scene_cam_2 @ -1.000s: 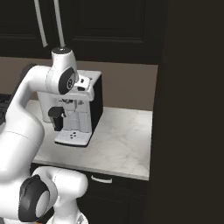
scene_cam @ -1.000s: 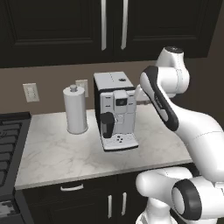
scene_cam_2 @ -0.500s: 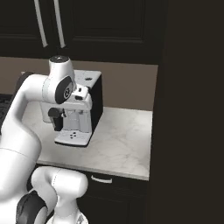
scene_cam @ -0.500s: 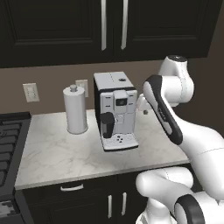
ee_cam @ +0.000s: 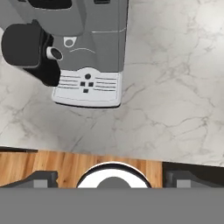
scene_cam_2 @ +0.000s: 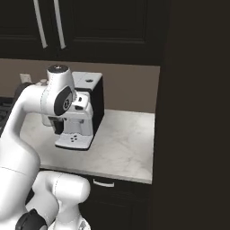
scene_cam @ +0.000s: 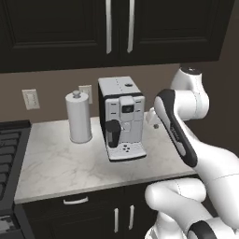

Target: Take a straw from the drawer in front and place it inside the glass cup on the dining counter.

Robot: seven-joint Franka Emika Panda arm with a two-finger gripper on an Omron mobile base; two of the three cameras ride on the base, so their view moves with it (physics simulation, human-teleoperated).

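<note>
The hand (ee_cam: 113, 179) hangs high over the front of the table (scene_cam: 70, 168), looking straight down. In the hand view its two dark fingertips (ee_cam: 41, 178) sit far apart at either side with nothing between them, so it is wide open and empty. Under it runs a strip of wooden floor (ee_cam: 52, 164), then the marble edge.

The white arm (scene_cam: 175, 126) rises at the right of the left base view and bends over towards the coffee machine (scene_cam: 122, 116).

Below the table's front edge, the drawer (scene_cam: 74, 207) is shut, its flat black front carrying a short horizontal silvery handle (scene_cam: 75, 200). Black cabinet doors (scene_cam: 123, 217) with vertical handles stand just to its right (lower down).

On the marble, the grey and black coffee machine stands about mid-table, its drip tray facing forward. A tall white paper-towel roll (scene_cam: 79, 116) stands upright to its left, near but apart. A black stove (scene_cam: 9, 158) borders the table's left end.

Behind, two pale wall outlets (scene_cam: 30, 99) sit on the brown wall, and dark wall cabinets (scene_cam: 116, 28) hang above. In the right base view, a tall dark cabinet (scene_cam_2: 193, 112) closes off the table's right end.
</note>
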